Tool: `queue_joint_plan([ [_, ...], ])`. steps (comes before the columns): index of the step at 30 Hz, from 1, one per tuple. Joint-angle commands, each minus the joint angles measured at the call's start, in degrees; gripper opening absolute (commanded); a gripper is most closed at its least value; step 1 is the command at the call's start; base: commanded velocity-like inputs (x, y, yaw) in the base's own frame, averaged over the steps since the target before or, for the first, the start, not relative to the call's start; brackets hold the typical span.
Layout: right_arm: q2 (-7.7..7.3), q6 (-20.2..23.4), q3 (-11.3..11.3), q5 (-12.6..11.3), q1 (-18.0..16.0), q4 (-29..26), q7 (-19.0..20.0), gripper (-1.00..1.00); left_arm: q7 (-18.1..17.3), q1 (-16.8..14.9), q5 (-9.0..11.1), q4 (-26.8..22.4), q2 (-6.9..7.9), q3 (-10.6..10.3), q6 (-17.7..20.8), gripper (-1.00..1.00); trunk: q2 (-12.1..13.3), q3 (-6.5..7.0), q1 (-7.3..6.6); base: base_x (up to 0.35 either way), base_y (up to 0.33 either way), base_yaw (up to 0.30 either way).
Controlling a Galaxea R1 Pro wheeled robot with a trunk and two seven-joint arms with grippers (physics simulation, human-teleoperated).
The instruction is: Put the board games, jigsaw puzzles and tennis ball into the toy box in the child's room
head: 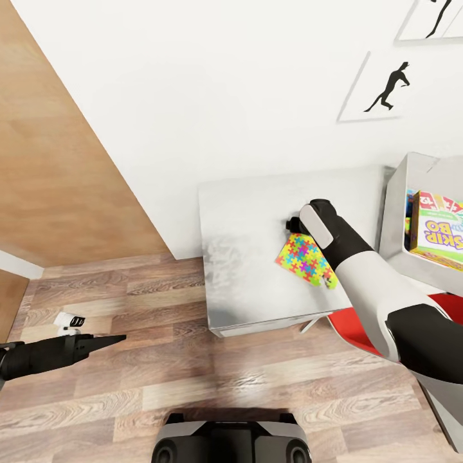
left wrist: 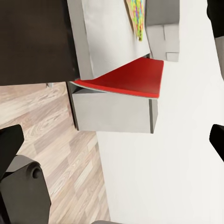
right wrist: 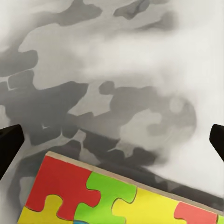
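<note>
While hanging low over the wood floor [head: 193, 386], left gripper [head: 119, 339] has its fingers wide apart. Table [head: 244, 218], centre: jigsaw puzzle [head: 305, 260] lying flat, right gripper [head: 294, 224] above it, fingers spread wide. Far right: toy box [head: 421, 173] holding a board game [head: 440, 228].

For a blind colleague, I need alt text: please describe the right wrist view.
A colourful jigsaw puzzle, with red, green and yellow pieces, lies flat on a mottled grey-white table, seen from close above. The two dark tips of the right gripper stand far apart at the picture's edges, jaws open, with the puzzle's edge between them.
</note>
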Motion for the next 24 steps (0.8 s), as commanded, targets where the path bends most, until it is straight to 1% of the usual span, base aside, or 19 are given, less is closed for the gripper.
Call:
queue_joint_plan([
  [1, -0.09, 0.2, 0.4, -0.6, 0.0, 0.0, -0.5, 1.00, -0.2, 0.0, 0.0, 0.0, 0.02, 0.0, 0.6, 1.00, -0.1, -0.08, 0.04, 0.000, 0.000, 0.000],
  [11, 0.03, 0.2, 0.4, -0.6, 0.0, 0.3, -0.5, 1.00, -0.2, 0.0, 0.0, 0.0, 0.02, 0.0, 0.6, 1.00, -0.1, -0.13, 0.04, -0.020, 0.000, 0.000],
  [16, 0.08, 0.3, 0.4, -0.6, 0.0, 0.3, -0.5, 1.00, -0.2, 0.0, 0.0, 0.0, 0.02, 0.0, 0.6, 1.00, -0.1, -0.50, 0.04, -0.134, 0.011, 0.000],
  [24, 0.10, 0.3, 0.3, -0.6, 0.0, 0.3, -0.5, 1.00, -0.2, 0.0, 0.0, 0.0, 0.02, 0.0, 0.6, 1.00, -0.1, -1.20, 0.04, -0.019, 0.002, 0.000],
])
